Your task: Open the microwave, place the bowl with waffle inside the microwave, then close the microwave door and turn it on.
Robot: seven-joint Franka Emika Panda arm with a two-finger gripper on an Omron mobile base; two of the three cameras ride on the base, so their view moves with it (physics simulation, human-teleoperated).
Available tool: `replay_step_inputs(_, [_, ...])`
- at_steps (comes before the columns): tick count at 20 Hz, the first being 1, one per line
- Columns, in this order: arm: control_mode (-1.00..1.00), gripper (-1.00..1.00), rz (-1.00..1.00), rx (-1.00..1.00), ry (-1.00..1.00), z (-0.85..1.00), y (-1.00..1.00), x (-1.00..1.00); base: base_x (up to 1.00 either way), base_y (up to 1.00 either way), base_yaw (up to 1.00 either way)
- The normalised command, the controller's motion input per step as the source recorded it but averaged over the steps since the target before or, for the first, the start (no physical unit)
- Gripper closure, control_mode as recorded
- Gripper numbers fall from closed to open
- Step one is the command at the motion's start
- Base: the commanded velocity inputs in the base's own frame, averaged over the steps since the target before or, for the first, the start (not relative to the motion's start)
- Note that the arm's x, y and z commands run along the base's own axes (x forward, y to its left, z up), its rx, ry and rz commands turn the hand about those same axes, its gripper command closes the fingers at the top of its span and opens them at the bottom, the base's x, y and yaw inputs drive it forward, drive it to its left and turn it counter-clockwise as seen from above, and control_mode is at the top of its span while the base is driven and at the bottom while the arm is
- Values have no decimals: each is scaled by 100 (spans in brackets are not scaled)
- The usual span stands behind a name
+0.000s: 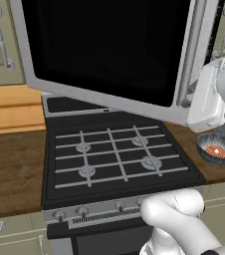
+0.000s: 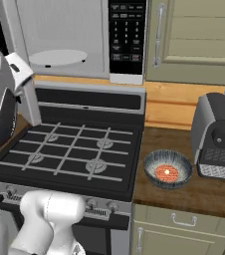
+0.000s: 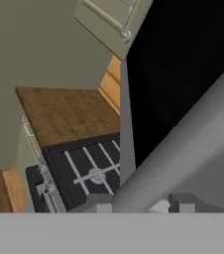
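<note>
the microwave door (image 1: 109, 50) stands partly open over the stove (image 1: 117, 159), its black window facing out and its long grey bar handle (image 1: 194, 50) running down the edge nearest the arm. the robot's hand is up against that handle, and in the hand view the gripper (image 3: 141, 206) sits right at the bar (image 3: 183, 149), one small tip on each side of it (the tips are barely visible at the bottom, so i cannot tell whether the jaws are pressing on the bar or just standing apart around it). from the right side, the microwave (image 2: 84, 40) shows its open cavity with the white turntable (image 2: 58, 58) inside and the black keypad strip (image 2: 127, 35) on its right. the bowl (image 2: 168, 169) sits on the wooden counter (image 2: 194, 191) just right of the stove, upright, with the waffle (image 2: 167, 173) lying flat in it. a grey toaster-like appliance (image 2: 215, 134) stands just beside the bowl on its right, close but not touching as far as i can see.
</note>
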Motion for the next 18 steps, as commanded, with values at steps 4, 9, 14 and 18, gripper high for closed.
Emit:
replay_step_inputs(4, [-100,-100,10,-21,-1,0,88,-100,0,0,0])
replay_step_inputs(9, [-100,-100,19,0,-20,8,-32,-100,0,0,0])
replay_step_inputs(14, [-100,-100,22,8,-20,31,-90,-75,0,0,0])
replay_step_inputs(18, [-100,-100,29,5,-7,4,-41,49,0,0,0])
